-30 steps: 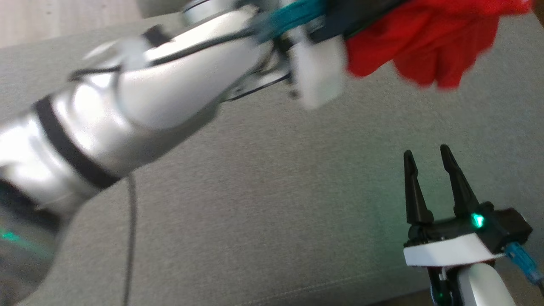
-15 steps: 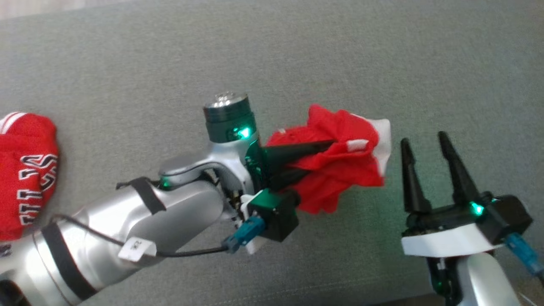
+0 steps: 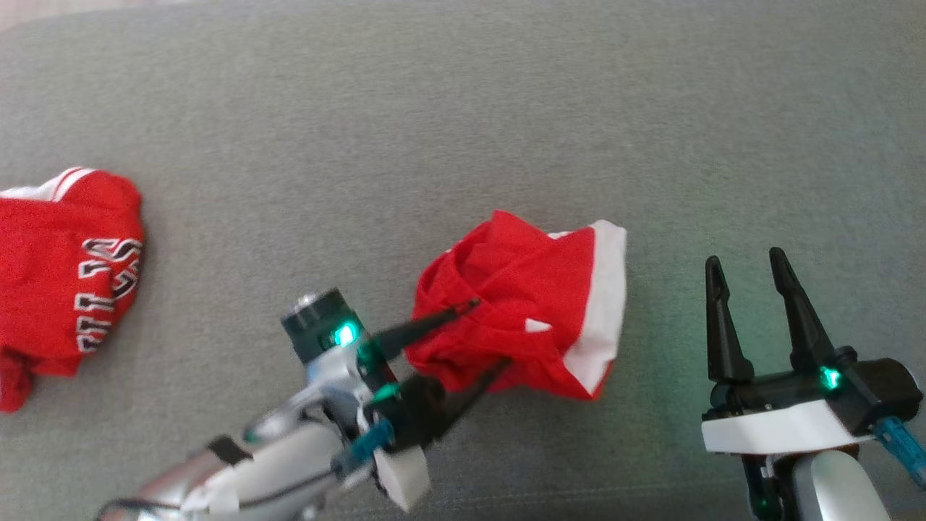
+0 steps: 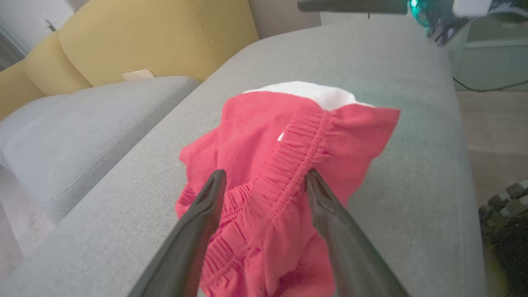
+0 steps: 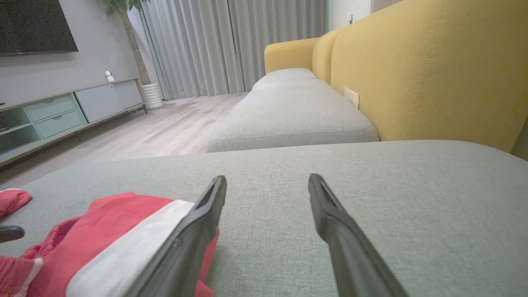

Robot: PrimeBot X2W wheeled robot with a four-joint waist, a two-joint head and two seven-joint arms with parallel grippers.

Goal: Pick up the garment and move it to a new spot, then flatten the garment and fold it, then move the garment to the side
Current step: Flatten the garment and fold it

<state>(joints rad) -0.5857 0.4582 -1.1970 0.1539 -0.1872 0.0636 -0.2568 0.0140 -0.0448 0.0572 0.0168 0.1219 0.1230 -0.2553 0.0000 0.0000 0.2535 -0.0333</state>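
Soft, even indoor light; sharp at mid-range, blurred close to the lens.
Head view: the green lamp (image 3: 828,377) on the right gripper (image 3: 745,257) tints the grey sofa seat (image 3: 463,108) around it, and the left arm (image 3: 275,477) is smeared at the lower edge. Shadows under the garment (image 3: 521,318) are faint. Wrist views: straight lines bow toward the edges, and the dark fingers (image 4: 194,243) are out of focus.

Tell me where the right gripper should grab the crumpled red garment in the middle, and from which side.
Probably the white band of the red garment, coming from its right, where the open right gripper sits. That band lies exposed as a straight strip along the heap's right edge; the rest is bunched.
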